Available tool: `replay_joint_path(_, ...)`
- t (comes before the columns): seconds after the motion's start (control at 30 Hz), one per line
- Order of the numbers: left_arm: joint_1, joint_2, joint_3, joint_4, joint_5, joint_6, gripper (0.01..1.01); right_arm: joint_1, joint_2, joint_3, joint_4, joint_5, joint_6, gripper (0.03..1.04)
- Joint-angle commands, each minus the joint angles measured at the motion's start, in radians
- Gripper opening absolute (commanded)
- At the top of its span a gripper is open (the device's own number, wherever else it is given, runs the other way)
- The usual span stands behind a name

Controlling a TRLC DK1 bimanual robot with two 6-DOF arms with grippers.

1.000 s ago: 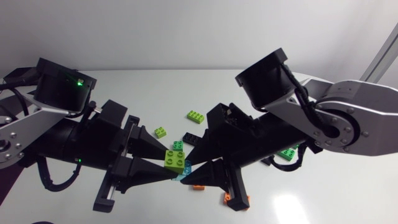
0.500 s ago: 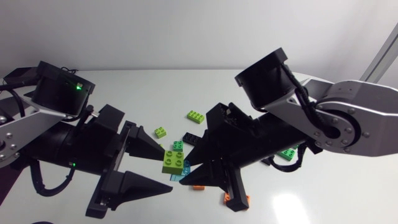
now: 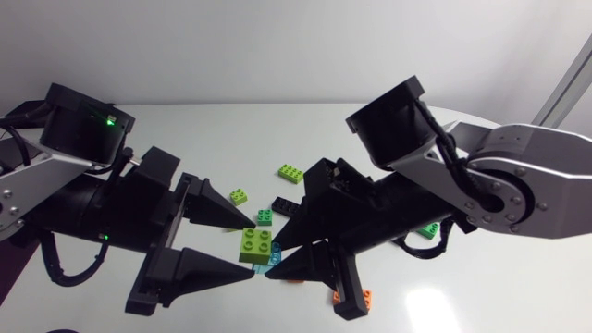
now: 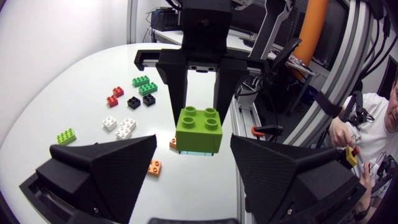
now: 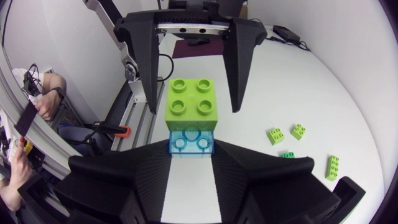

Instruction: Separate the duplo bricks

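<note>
Right gripper [image 3: 271, 262]: clamped on the translucent blue brick [image 5: 191, 144], one finger on each side wall. The stack is held up off the table [image 3: 518, 296], between the two arms.

Lime green brick [image 5: 191, 104] is stacked on the blue one, studs facing away from it. It's free on all four sides, with nothing gripping it.

Left gripper [image 3: 254, 250]: open wide. The fingers straddle the green brick with clear gaps on both sides and no contact.

Handling, my read:
- Hard moulded plastic, light and rigid. It won't deform or crack under normal squeeze.
- The side walls are smooth and glossy, so expect slip if the pinch is shallow or off-centre.
- The only resistance is the stud clutch at the seam, which is stiff at first and then lets go suddenly.
- Grip the green brick on two opposite flat walls, mid-height and above the seam, clear of the blue.
- Tilting to peel should need less force than a straight pull.

Loose bricks lie on the table below: small green [image 3: 291, 173], black [image 3: 285, 204], orange [image 3: 365, 298]. They're well apart from the stack.
</note>
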Motion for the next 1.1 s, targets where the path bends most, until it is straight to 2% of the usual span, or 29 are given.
replay_joint_path(0.0, 0.011, -0.013, 0.037, 0.000, 0.015, 0.011, 0.821, 0.015, 0.001, -0.025, 0.005, 0.001, 0.015, 0.28)
replay_joint_path(0.23, 0.014, -0.004, 0.042, 0.000, 0.015, 0.014, 0.818, 0.025, 0.002, -0.033, 0.007, 0.003, 0.020, 0.28)
replay_joint_path(0.47, 0.012, -0.003, 0.039, 0.000, 0.020, 0.014, 0.562, 0.030, 0.002, -0.039, 0.007, 0.004, 0.020, 0.28)
replay_joint_path(0.57, 0.011, -0.003, 0.036, -0.002, 0.023, 0.014, 0.354, 0.034, 0.006, -0.042, 0.010, 0.004, 0.022, 0.28)
replay_joint_path(0.6, 0.009, -0.003, 0.033, -0.002, 0.024, 0.014, 0.321, 0.034, 0.006, -0.042, 0.011, 0.004, 0.023, 0.28)
replay_joint_path(0.87, 0.005, -0.006, 0.036, -0.031, 0.058, 0.019, 0.315, 0.038, 0.002, -0.041, 0.013, 0.009, 0.028, 0.28)
replay_joint_path(1.07, 0.014, 0.004, 0.073, -0.057, 0.075, 0.017, 0.313, 0.091, 0.004, -0.070, 0.034, 0.082, 0.028, 0.28)
